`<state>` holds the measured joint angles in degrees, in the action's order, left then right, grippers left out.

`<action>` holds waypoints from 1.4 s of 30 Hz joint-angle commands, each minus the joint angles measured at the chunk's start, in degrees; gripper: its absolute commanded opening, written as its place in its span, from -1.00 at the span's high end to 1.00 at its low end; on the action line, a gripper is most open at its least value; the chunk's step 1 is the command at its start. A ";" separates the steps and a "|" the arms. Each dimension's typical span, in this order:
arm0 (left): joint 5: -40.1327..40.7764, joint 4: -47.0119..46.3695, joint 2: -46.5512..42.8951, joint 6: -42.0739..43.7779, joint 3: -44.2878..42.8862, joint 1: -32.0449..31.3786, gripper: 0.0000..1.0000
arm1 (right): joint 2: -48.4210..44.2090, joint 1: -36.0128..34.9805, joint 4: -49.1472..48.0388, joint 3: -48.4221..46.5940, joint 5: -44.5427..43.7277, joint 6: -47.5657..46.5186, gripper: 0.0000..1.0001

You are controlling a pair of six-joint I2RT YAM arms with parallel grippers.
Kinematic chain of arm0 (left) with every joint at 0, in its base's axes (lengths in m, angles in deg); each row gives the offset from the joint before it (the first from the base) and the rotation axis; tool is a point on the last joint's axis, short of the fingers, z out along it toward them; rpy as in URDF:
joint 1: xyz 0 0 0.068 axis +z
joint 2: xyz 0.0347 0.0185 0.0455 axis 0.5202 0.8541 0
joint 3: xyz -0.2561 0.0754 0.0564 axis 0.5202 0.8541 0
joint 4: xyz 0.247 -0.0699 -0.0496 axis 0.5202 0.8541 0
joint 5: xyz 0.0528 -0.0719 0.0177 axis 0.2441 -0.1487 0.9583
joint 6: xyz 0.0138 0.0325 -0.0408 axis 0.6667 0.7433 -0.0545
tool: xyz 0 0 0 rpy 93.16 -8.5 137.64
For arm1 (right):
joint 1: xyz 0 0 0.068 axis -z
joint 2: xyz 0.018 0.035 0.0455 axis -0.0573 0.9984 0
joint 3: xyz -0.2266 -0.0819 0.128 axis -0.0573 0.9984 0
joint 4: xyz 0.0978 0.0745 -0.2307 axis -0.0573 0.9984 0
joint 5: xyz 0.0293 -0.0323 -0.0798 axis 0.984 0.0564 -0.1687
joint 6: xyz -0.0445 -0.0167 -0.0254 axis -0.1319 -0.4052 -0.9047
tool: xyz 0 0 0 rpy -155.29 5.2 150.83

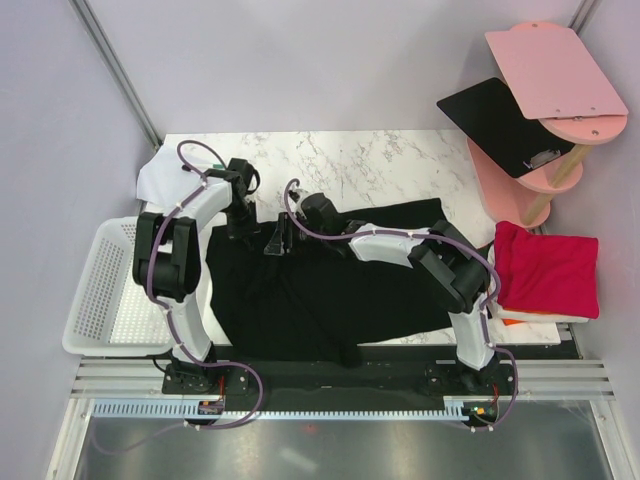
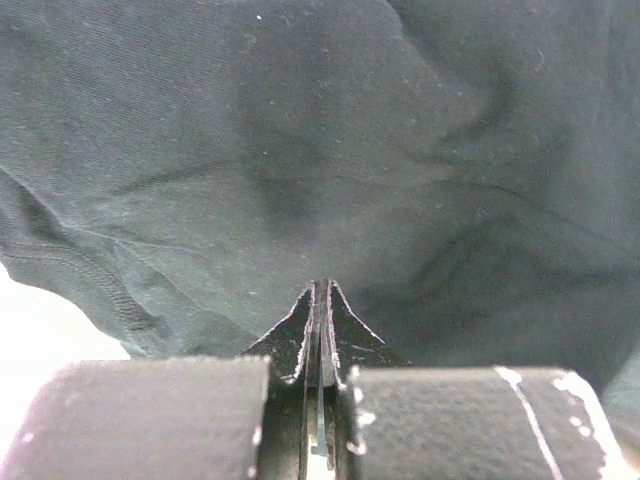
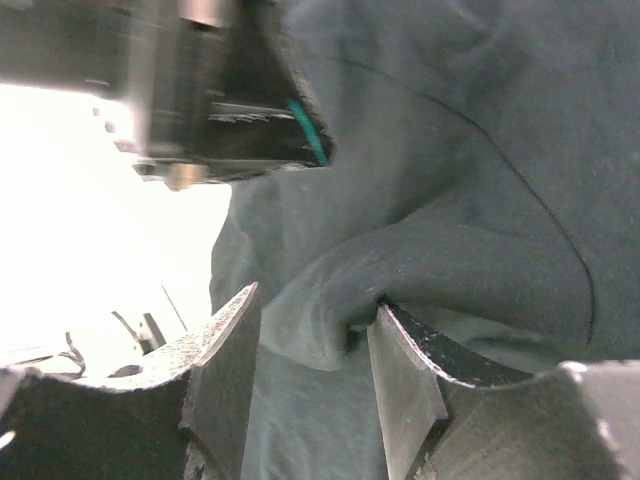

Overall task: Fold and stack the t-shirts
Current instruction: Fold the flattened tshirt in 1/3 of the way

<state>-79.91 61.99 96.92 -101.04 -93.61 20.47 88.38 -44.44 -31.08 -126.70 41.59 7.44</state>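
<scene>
Left gripper [image 2: 320, 300] fingers pressed together, just above the black shirt [image 1: 330, 290]. Right gripper [image 3: 310, 340] spread around a fold; close fully before lifting, then move both evenly.

Matt black cloth t-shirt [image 1: 330, 290], glossy marbled tabletop [image 1: 380, 165], white plastic mesh basket [image 1: 100, 290]
</scene>
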 commanded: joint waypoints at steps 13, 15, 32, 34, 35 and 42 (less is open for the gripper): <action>8.02 1.96 9.05 0.83 -3.97 -1.17 0.96 | -8.22 -1.49 7.67 -0.86 2.37 -1.30 -0.06; 10.57 2.75 9.66 0.83 -4.68 -1.17 0.96 | -10.15 -1.49 7.95 0.46 2.81 -1.39 -0.05; 13.56 5.13 13.88 1.36 -8.99 -2.48 0.96 | -3.67 -1.67 12.79 5.91 -4.75 -4.73 0.39; 14.00 5.13 13.97 1.54 -8.90 -2.57 0.96 | -2.25 -1.76 9.81 6.00 -5.36 -4.20 0.44; 14.18 5.13 13.97 1.54 -8.81 -2.66 0.96 | -1.11 -1.93 9.36 5.83 -6.49 -4.20 0.46; 14.18 5.13 13.88 1.71 -8.63 -2.66 0.96 | 2.15 -1.85 8.04 2.67 -7.03 -3.67 0.44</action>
<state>-67.33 69.23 108.76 -100.69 -102.20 17.70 88.36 -45.86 -21.35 -122.33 37.22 3.81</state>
